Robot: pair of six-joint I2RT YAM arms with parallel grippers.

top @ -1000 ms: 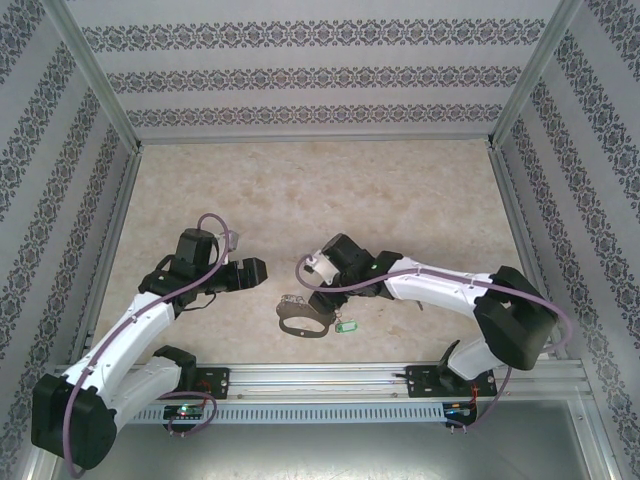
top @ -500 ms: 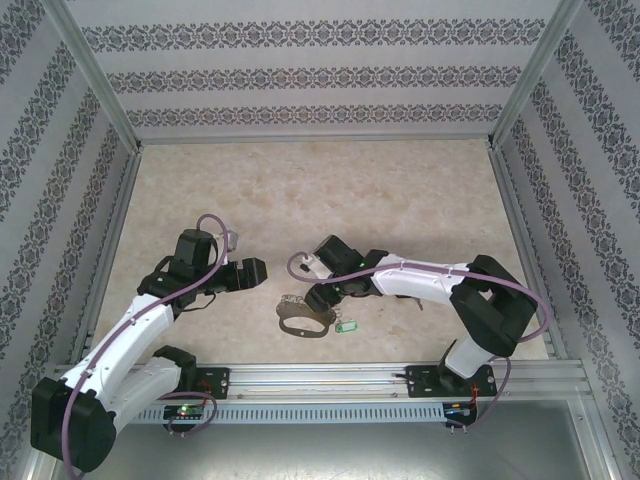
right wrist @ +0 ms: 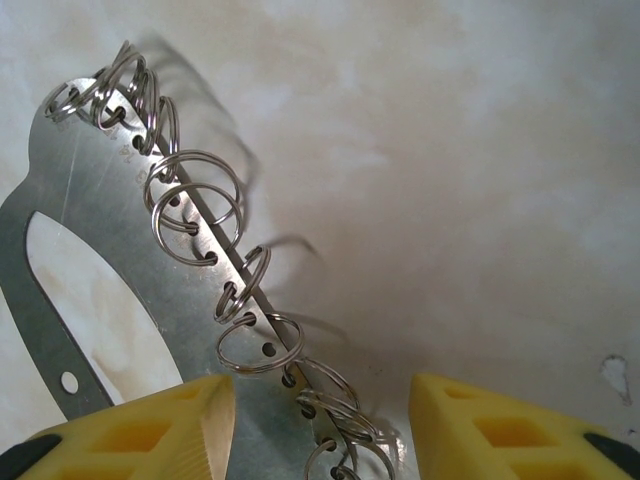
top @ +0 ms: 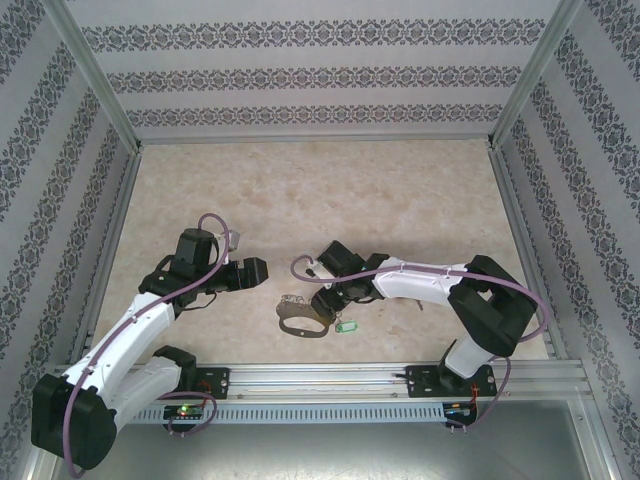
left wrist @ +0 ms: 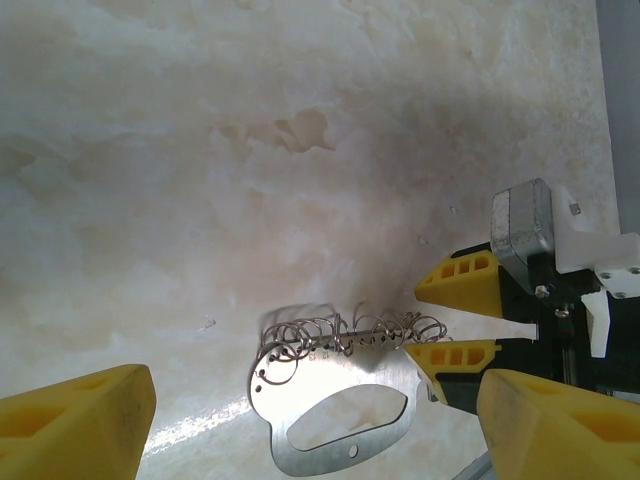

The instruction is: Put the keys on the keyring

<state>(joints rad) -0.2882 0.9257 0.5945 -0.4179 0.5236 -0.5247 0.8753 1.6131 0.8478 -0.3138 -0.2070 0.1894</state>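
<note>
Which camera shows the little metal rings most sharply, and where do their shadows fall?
Right wrist view: rings on the keyring crisp and glinting, shadows thrown up and right onto the table; its yellow fingers soft. Left wrist view: rings smaller, slightly blurred, shadow just above them. Top external view: rings too tiny to resolve.

Right end effector beside keyring
</note>
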